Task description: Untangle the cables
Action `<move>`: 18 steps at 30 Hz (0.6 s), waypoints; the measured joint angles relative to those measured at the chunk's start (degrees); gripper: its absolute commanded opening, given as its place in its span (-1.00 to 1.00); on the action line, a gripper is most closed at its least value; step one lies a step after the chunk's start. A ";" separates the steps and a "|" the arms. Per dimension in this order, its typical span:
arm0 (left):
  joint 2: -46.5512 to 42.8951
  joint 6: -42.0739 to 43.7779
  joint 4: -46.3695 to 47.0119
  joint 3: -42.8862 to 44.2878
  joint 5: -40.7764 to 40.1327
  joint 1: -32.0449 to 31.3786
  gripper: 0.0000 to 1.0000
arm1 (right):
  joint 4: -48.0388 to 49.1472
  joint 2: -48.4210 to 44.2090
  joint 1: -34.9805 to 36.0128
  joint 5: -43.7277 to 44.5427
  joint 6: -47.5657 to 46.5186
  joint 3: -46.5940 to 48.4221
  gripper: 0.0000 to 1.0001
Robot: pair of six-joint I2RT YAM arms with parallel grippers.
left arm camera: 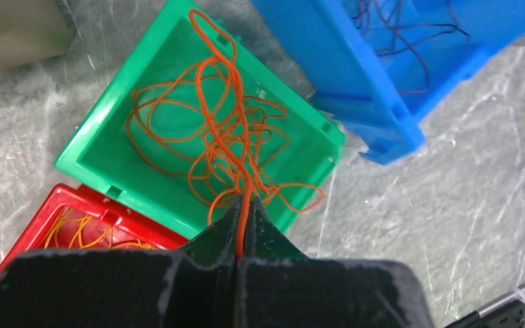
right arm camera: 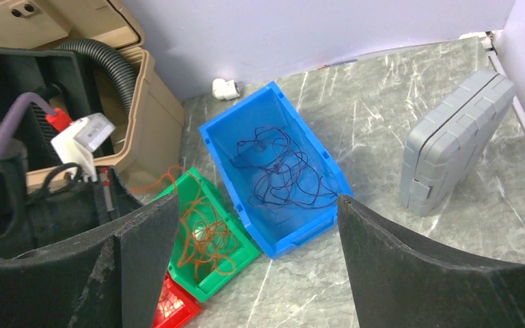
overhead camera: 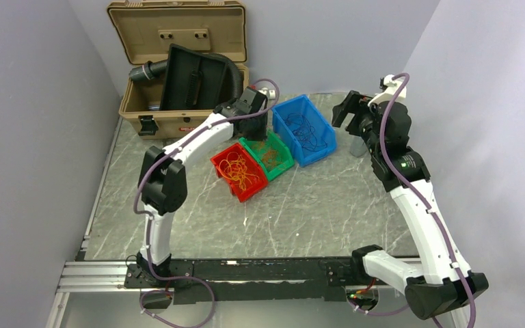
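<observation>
Sitting mid-table, the blue plastic bin (right arm camera: 301,229) holds dark purple wires (right arm camera: 280,171), sorted apart; the right gripper (right arm camera: 256,201) hovers near it, jaws spread. Beside it, the smaller green plastic bin (left arm camera: 102,147) holds tangled thin orange wires (left arm camera: 212,137), one strand (left arm camera: 245,198) pinched by the left gripper (left arm camera: 245,208), about to be let go.

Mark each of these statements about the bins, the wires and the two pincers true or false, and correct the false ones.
1. The left pincer is shut on an orange wire that leads out of the green bin. True.
2. The right pincer holds a wire. False: it is open and holds nothing.
3. The blue bin holds dark wires. True.
4. The grey case lies inside the blue bin. False: it stands on the table, apart from that bin.
</observation>
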 measured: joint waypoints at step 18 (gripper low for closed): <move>4.72 1.40 8.74 -4.98 -4.94 -2.10 0.39 | 0.31 -3.30 0.00 0.20 3.02 -6.97 0.82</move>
